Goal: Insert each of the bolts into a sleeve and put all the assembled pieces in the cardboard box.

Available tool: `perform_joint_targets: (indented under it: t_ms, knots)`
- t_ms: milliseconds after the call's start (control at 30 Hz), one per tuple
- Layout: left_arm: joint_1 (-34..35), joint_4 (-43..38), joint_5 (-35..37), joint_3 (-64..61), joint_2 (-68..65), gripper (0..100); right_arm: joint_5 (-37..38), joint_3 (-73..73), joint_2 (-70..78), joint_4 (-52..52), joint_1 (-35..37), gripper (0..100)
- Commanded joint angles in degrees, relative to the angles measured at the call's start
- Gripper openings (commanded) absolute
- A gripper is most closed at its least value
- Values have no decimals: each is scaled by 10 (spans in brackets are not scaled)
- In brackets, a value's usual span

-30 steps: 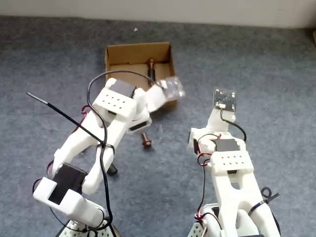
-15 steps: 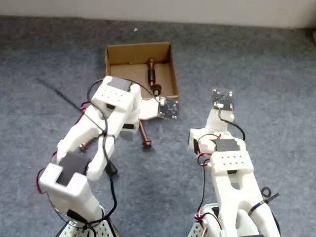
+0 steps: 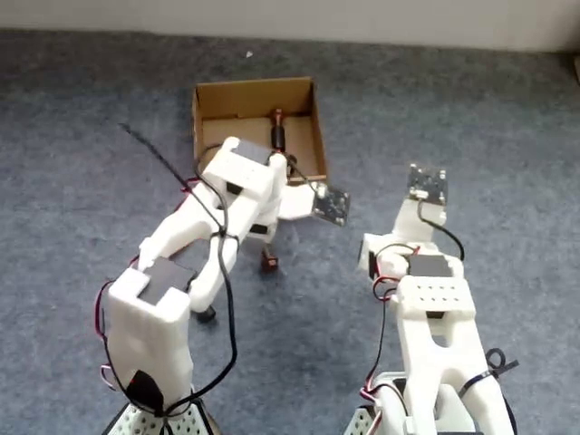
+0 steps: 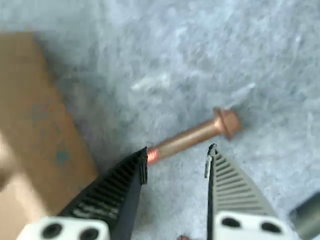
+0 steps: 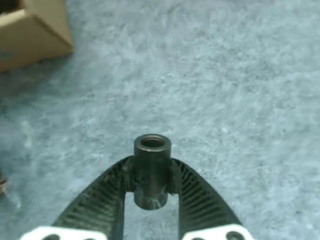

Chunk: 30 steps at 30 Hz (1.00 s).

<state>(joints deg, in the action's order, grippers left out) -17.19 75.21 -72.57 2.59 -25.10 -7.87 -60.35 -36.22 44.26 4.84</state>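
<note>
Your left arm leans over the near corner of the open brown cardboard box (image 3: 204, 104), which holds one assembled bolt-and-sleeve piece (image 3: 277, 131) lying near its right wall and another piece by its near wall. The left gripper (image 4: 177, 152) hangs with its jaws spread wide, just beside the box's outer wall. A long copper-coloured bolt with a flanged hex head (image 4: 192, 134) lies flat on the grey carpet (image 3: 489, 109), the end of its shaft at one fingertip and its head pointing away from the box. Open carpet separates your two arms. To the right, your right gripper (image 5: 150, 174) has its jaws clamped on a short black cylindrical sleeve (image 5: 152, 150), held upright with its bore facing up, well apart from the box corner.
</note>
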Motion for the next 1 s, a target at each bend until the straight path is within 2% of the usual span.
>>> perform_joint_targets:
  t_ms: [0,233,533,767,967]
  knots:
    - [-28,-4,-16,23,-37,217,5,28,-18,-10,-16,5]
    - [-42,-17,-15,28,-81,206,5,31,-18,-10,-43,5]
    - [-44,-8,-11,24,-80,5,4,27,-18,-44,-62,5]
    - [-43,76,73,38,-46,6,5,27,-18,-44,-62,5]
    - [-37,107,82,13,-7,8,6,27,-18,-43,-59,5]
